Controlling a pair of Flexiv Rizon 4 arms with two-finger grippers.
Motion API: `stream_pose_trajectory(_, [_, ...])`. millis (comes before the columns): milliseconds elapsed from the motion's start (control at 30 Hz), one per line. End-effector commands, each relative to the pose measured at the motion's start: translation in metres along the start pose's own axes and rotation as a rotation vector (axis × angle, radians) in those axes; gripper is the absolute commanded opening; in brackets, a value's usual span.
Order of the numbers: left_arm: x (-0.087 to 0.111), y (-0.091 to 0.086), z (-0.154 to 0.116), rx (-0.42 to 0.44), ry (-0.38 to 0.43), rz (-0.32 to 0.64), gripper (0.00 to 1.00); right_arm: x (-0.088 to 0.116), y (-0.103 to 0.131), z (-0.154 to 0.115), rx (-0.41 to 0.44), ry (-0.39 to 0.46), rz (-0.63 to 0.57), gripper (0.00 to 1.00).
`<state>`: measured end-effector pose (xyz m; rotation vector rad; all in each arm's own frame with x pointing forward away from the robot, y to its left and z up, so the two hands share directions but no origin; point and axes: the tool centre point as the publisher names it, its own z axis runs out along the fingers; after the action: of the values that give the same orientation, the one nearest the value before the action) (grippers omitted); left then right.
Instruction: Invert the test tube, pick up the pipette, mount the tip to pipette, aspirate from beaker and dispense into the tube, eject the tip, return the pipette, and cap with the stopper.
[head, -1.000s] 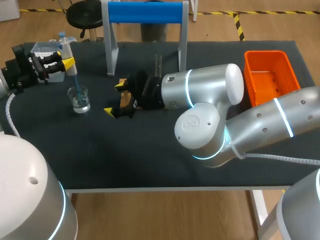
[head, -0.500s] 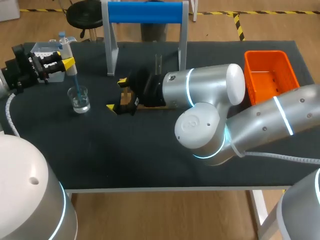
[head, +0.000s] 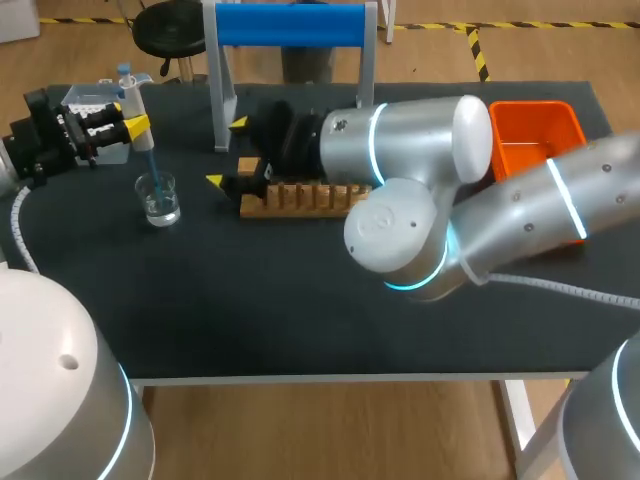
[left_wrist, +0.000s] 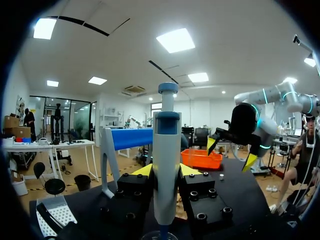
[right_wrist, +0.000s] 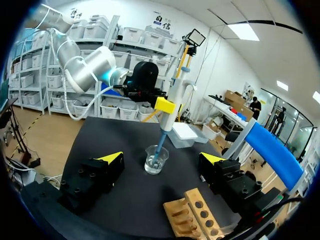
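Head view: the left gripper (head: 135, 125) is clasping one pipette (head: 130, 100) near the table's left rear. The pipette's long axis is running nearly upright, plunger end up. Its blue tip (head: 150, 165) is pointing down into the one glass beaker (head: 158, 198). The right gripper (head: 226, 152) is hanging released, fingers spread, near the left end of one wooden tube rack (head: 300, 197). One orange bin (head: 535, 150) is sitting far right.

Left wrist view: both fingers are pressing the upright pipette's grey barrel from two sides, blue plunger knob on top.

Right wrist view: the fingers are parted wide, touching nothing. The beaker is standing ahead, with the pipette leaning slightly into it.
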<state>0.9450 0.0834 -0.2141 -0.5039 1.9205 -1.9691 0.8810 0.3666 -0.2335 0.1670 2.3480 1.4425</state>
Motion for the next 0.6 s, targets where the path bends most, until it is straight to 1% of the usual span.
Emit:
stream_pose_trajectory(33, [-0.002,0.001,-0.001,0.004,0.007,0.001,0.00,-0.018,0.016,-0.011,0.203,0.098,-0.014,1.00])
stream_pose_trajectory(200, [-0.002,0.001,-0.001,0.004,0.007,0.001,0.00,-0.027,0.031,-0.010,0.184,0.175,-0.048,1.00])
stream_pose_trajectory(300, [-0.002,0.001,-0.001,0.004,0.007,0.001,0.00,-0.030,0.039,-0.008,0.167,0.197,-0.079,1.00])
stream_pose_trajectory(600, [-0.002,0.001,-0.001,0.004,0.007,0.001,0.00,-0.036,0.067,0.000,0.069,0.268,-0.114,1.00])
